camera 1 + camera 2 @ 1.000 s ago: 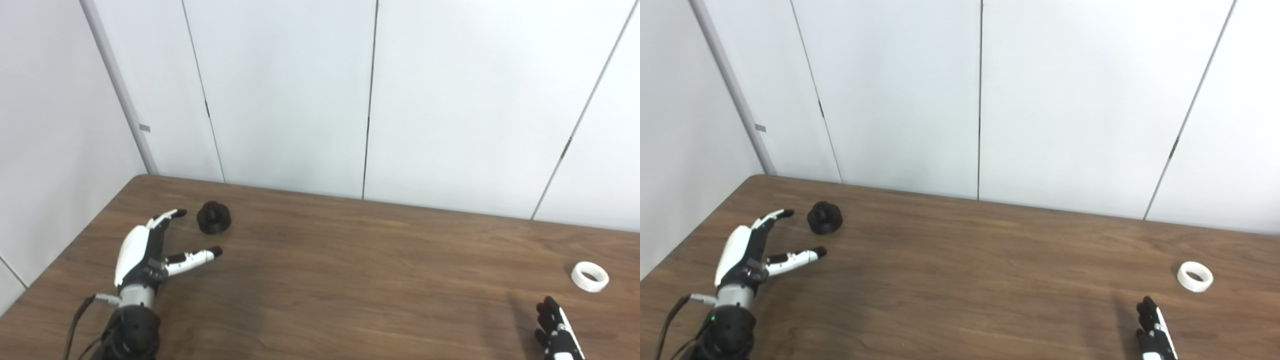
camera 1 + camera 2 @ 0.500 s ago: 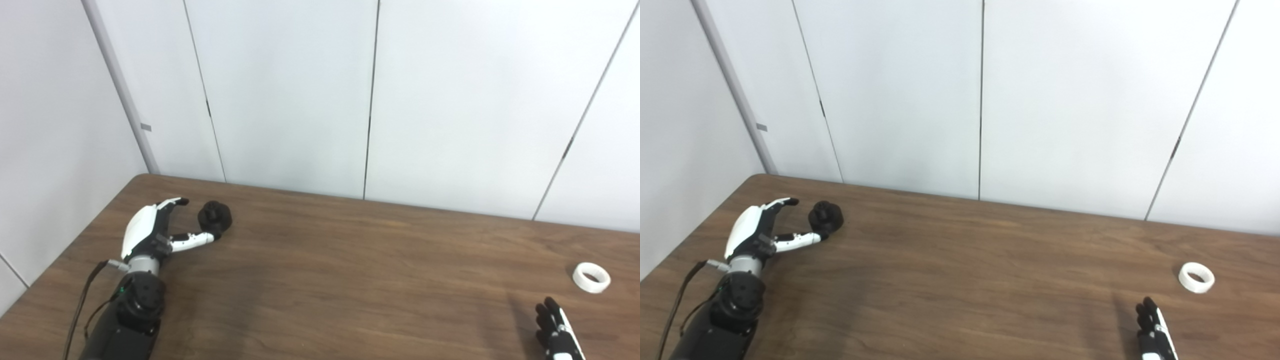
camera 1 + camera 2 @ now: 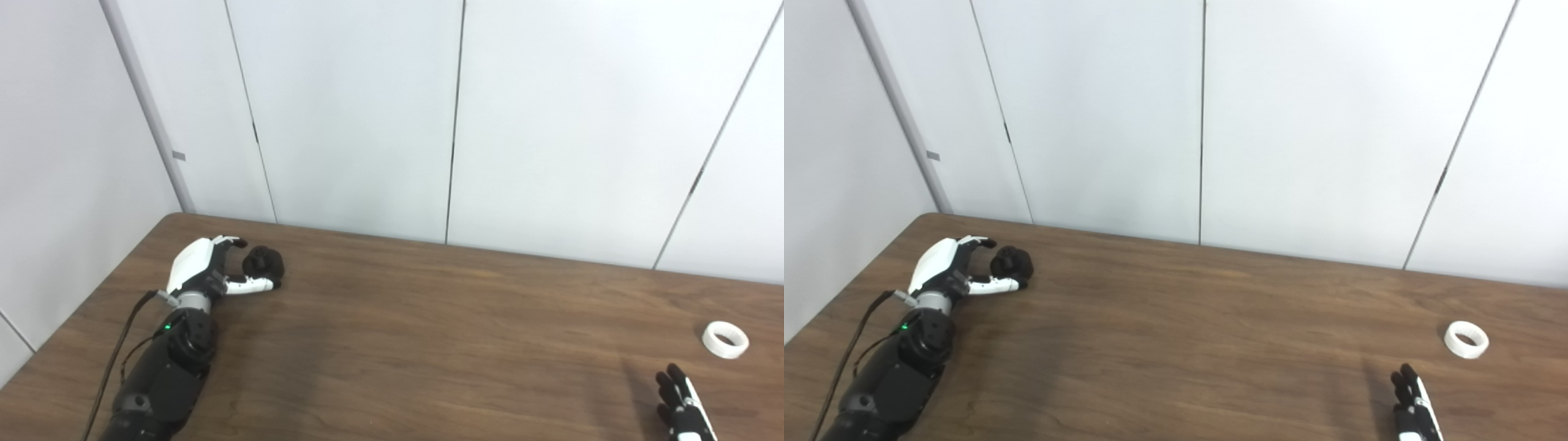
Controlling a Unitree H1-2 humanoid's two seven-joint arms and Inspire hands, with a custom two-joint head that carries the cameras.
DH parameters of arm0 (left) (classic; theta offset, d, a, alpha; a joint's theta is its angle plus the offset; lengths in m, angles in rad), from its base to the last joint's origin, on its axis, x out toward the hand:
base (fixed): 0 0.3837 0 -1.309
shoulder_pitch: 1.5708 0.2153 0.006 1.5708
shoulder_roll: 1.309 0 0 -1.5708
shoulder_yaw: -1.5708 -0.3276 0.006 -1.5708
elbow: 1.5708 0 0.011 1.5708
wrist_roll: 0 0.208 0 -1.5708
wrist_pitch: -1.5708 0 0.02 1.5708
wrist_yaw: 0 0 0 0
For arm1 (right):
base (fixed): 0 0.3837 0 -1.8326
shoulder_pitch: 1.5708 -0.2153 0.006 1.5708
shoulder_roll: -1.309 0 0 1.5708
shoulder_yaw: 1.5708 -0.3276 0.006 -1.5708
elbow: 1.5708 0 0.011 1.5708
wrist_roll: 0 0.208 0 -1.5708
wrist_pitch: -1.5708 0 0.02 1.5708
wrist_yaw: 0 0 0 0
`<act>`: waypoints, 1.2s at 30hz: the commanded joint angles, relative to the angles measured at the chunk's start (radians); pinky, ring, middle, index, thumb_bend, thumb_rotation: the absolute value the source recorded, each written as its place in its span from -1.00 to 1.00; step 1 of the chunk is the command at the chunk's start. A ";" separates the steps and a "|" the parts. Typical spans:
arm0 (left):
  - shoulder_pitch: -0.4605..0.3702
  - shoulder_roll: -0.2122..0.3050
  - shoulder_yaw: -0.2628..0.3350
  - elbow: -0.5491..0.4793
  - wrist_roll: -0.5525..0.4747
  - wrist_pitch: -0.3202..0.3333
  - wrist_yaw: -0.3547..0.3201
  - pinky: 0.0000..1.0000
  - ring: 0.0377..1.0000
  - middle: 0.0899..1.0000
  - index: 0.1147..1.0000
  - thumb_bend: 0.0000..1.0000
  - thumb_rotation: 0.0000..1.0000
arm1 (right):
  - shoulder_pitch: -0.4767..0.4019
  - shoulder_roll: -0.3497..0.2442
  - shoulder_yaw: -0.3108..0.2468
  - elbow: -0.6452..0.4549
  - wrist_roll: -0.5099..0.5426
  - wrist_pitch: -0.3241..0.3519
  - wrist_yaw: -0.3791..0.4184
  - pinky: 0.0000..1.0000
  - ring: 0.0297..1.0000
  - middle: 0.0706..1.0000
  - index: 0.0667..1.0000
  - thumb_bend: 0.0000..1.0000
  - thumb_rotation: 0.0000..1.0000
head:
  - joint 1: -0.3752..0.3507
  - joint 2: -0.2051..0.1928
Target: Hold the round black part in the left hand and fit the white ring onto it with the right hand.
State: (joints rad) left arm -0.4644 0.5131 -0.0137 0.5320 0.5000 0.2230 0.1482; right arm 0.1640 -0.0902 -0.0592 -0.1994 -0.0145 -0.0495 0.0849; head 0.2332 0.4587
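Near the table's [image 3: 429, 318] far left corner the round black part [image 3: 264, 263] is being cupped, not yet gripped, by the open left hand [image 3: 205, 272], while the white ring [image 3: 725, 339] is lying untouched by the right edge, the right hand [image 3: 681, 409] being kept low nearby, its closure unclear.

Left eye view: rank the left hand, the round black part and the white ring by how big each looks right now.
1. Left hand, clearly the largest.
2 and 3. Round black part and white ring look much alike in this view. The thumb and fingers cover part of the black part, and the ring lies nearer the camera, so I will not rank them.
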 commanded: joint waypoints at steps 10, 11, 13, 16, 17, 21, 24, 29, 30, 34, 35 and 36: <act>-0.098 0.052 -0.020 0.083 0.004 -0.023 0.025 1.00 1.00 0.89 0.54 1.00 -0.29 | 0.051 0.001 0.007 -0.007 -0.006 -0.011 -0.010 1.00 0.99 0.93 0.94 -0.01 0.87 | -0.004 0.002; -0.100 0.053 -0.022 0.087 0.003 -0.023 0.023 1.00 1.00 0.89 0.53 1.00 -0.30 | 0.051 0.002 0.007 -0.008 -0.010 -0.010 -0.012 1.00 0.99 0.92 0.94 -0.01 0.87 | -0.004 0.002; -0.102 0.055 -0.026 0.093 0.005 -0.015 0.020 1.00 1.00 0.89 0.51 1.00 -0.31 | 0.052 0.003 0.006 -0.009 -0.013 -0.008 -0.014 1.00 0.99 0.91 0.93 0.00 0.87 | -0.003 0.002; -0.105 0.056 -0.035 0.096 0.010 -0.007 0.020 1.00 1.00 0.87 0.48 1.00 -0.29 | 0.052 0.004 0.005 -0.006 -0.010 -0.013 -0.013 1.00 0.98 0.91 0.93 0.00 0.86 | -0.005 0.001; -0.106 0.055 -0.034 0.097 0.007 -0.008 0.022 1.00 1.00 0.87 0.47 1.00 -0.29 | 0.052 0.004 0.006 -0.005 -0.014 -0.015 -0.014 1.00 0.98 0.91 0.93 0.00 0.86 | -0.005 0.001; -0.105 0.053 -0.029 0.093 -0.010 -0.017 0.016 1.00 0.99 0.86 0.45 1.00 -0.32 | 0.052 0.004 0.005 -0.006 -0.018 -0.011 -0.016 1.00 0.98 0.91 0.93 0.00 0.87 | -0.007 0.001; -0.109 0.053 -0.033 0.098 -0.017 -0.021 0.007 1.00 1.00 0.86 0.46 0.99 -0.31 | 0.051 0.006 0.005 -0.007 -0.018 -0.007 -0.016 1.00 0.98 0.91 0.93 0.01 0.85 | -0.007 0.001; -0.110 0.047 -0.036 0.085 -0.034 -0.016 -0.011 1.00 1.00 0.87 0.47 0.95 -0.32 | 0.051 0.008 0.006 -0.007 -0.024 -0.010 -0.021 1.00 0.97 0.90 0.93 -0.02 0.86 | -0.010 0.001; -0.110 0.046 -0.037 0.081 -0.036 -0.014 -0.015 1.00 1.00 0.87 0.47 0.94 -0.34 | 0.051 0.008 0.005 -0.007 -0.023 -0.012 -0.021 1.00 0.97 0.90 0.93 -0.02 0.86 | -0.010 0.001; -0.111 0.044 -0.039 0.077 -0.039 -0.008 -0.026 1.00 1.00 0.88 0.47 0.92 -0.35 | 0.052 0.006 0.005 -0.008 -0.020 -0.008 -0.019 1.00 0.98 0.90 0.93 -0.02 0.87 | -0.010 0.001; -0.111 0.043 -0.039 0.075 -0.039 -0.007 -0.027 1.00 1.00 0.88 0.46 0.92 -0.35 | 0.052 0.006 0.005 -0.008 -0.021 -0.007 -0.020 1.00 0.98 0.91 0.93 -0.01 0.87 | -0.010 0.001; -0.111 0.042 -0.038 0.074 -0.041 -0.007 -0.028 1.00 1.00 0.88 0.46 0.92 -0.36 | 0.052 0.006 0.005 -0.008 -0.021 -0.007 -0.020 1.00 0.98 0.91 0.93 0.00 0.86 | -0.010 0.001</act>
State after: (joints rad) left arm -0.5189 0.5265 -0.0560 0.6302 0.4622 0.2237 0.1090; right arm 0.1655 -0.0894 -0.0583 -0.2015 -0.0342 -0.0497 0.0767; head 0.2224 0.4587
